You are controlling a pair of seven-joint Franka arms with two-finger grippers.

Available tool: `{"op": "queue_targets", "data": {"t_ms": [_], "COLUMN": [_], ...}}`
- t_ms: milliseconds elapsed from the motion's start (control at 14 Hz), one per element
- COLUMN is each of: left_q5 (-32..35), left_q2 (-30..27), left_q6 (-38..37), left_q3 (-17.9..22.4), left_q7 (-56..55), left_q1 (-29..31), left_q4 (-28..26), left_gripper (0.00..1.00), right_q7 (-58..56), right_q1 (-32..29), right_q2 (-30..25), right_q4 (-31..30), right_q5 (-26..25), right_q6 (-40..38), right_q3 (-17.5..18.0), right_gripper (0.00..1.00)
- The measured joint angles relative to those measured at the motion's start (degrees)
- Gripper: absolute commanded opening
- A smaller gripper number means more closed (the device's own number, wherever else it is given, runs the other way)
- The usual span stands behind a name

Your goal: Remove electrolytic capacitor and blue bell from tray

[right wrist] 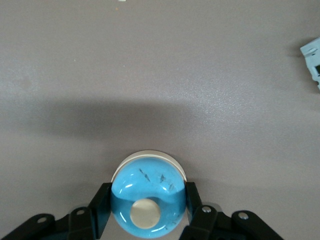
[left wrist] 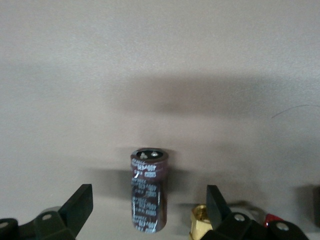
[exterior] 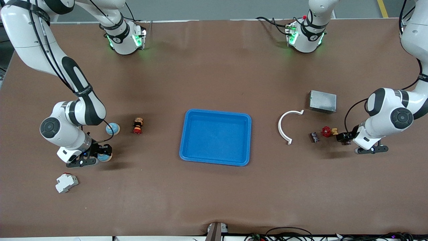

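The right arm bends down from the base at 11 o'clock in the front view, its right gripper (right wrist: 148, 212) low at the table with fingers (right wrist: 100, 210) clamped, while the left arm curls in from 3 o'clock, its left gripper (left wrist: 150, 207) low with jaws spread wide.

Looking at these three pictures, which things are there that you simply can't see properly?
- Blue bell, front view: mostly covered by the right tool.
- Capacitor, left wrist view: print too blurred to read.
- Brass and red part, left wrist view: cut off by the picture's edge and a finger of the left tool.
- Pale blue thing, right wrist view: cropped.
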Motion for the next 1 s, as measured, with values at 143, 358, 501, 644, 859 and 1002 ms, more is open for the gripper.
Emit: {"op": "queue_targets", "data": {"t_ms": [143,358,501,644,859,1002], "left_q5": [-2.32,-4.22,-5.86,-6.60,-6.73,-6.91], "left_q2": [-1.64,-4.96,-6.50,-7.30,-7.43,-7.45], "left_q6": [-4.75,-15.30,-21.08,-26.34,-34.02,-40.08], "left_q3": [-3.44,-11.07,-17.08,-23.60,-31.95,-36.52], "left_q7": [0.04,4.48,8.18,10.09,10.41,10.38], "left_q1": [2.72,9.72,16.24,23.32,30.71,33.29], "left_q4": [0.59,2.21,3.10,3.87,5.53,7.51], "left_gripper": [1.00,1.00,1.00,1.00,1.00,1.00], "right_q7": [0.00,0.00,0.00,0.00,0.03,0.08], "right_q1": [-0.01,-0.03,-0.04,-0.05,-0.04,-0.04], "right_q2": [0.02,0.08,0.12,0.13,-0.25,-1.90], "right_q4": [-0.06,-0.13,-0.15,-0.15,0.09,0.85], "right_q5": [0.00,0.00,0.00,0.00,0.00,0.00], "right_q6": [0.30,0.68,0.82,0.85,0.25,-3.95], "right_q3": [0.00,-0.03,-0.06,-0.09,0.00,0.11], "right_gripper": [0.00,1.00,1.00,1.00,1.00,1.00]}}
